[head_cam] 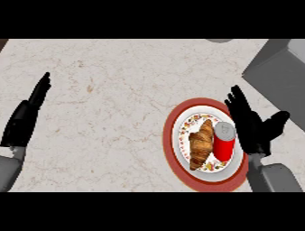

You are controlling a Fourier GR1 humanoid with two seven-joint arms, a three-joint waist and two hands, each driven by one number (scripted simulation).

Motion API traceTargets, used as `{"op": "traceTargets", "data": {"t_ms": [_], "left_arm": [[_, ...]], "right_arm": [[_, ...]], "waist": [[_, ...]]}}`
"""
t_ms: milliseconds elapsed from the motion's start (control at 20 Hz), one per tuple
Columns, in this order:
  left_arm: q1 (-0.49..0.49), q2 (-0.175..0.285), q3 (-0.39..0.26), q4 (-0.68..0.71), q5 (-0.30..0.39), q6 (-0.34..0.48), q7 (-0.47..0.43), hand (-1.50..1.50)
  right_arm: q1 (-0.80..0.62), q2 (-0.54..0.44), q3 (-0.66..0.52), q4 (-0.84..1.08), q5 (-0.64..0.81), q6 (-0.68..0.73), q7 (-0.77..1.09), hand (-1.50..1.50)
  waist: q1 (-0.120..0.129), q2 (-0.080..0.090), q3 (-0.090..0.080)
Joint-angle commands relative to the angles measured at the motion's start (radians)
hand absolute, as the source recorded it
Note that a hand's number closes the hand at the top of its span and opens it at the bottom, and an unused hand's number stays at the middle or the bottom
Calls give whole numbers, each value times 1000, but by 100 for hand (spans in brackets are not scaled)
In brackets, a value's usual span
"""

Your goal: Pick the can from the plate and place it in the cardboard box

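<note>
One red can (223, 145) is sitting on the right half of the plate (170, 135). Its silver lid is showing at the end farther from the robot. Its long axis is running near to far across the view, leaning slightly to the right, and it seems to be standing on its base. The body is a smooth, glossy red cylinder and the top is dull metal.

One croissant (201, 145) is lying just left of the can, touching or nearly touching it. It is golden brown, ridged and tapered, with its length running the same way as the can.

The single plate is round, with a broad red rim, a white centre and a ring of small flowers.

The right hand (251, 124) is hovering just right of the can, over the plate's right edge. Its fingers are straight and spread apart, its thumb is sticking out to the right, and it is clasping nothing.

The left hand (25, 115) is resting well apart at the left, with its fingers straight, together and pointing away.

One box (288, 81), showing flat grey panels, is standing at the far right, beyond the right hand.

The counter (115, 90) is pale, veined stone.
</note>
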Motion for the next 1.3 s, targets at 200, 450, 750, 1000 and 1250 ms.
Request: {"op": "traceTargets", "data": {"t_ms": [200,450,750,1000,1250], "left_arm": [[72,5,16,57,-7,27,35,0],[142,-22,15,77,17,33,50,0],[167,-38,-24,30,-5,27,27,0],[165,-40,-30,5,-12,31,28,0],[116,-18,-28,-1,-13,2,55,0]], "right_arm": [[173,-241,-98,-216,350,-267,-257,-150],[333,-228,-306,-250,440,-545,-362,-150],[660,-213,-159,-444,728,-642,-498,-150],[933,-125,-103,-515,928,-729,-392,-150],[1147,-4,17,-649,1118,-714,-308,-150]], "waist": [[-150,-57,-5],[-244,-61,0],[-154,-36,-3],[-128,-18,-8],[-95,2,-8]]}}
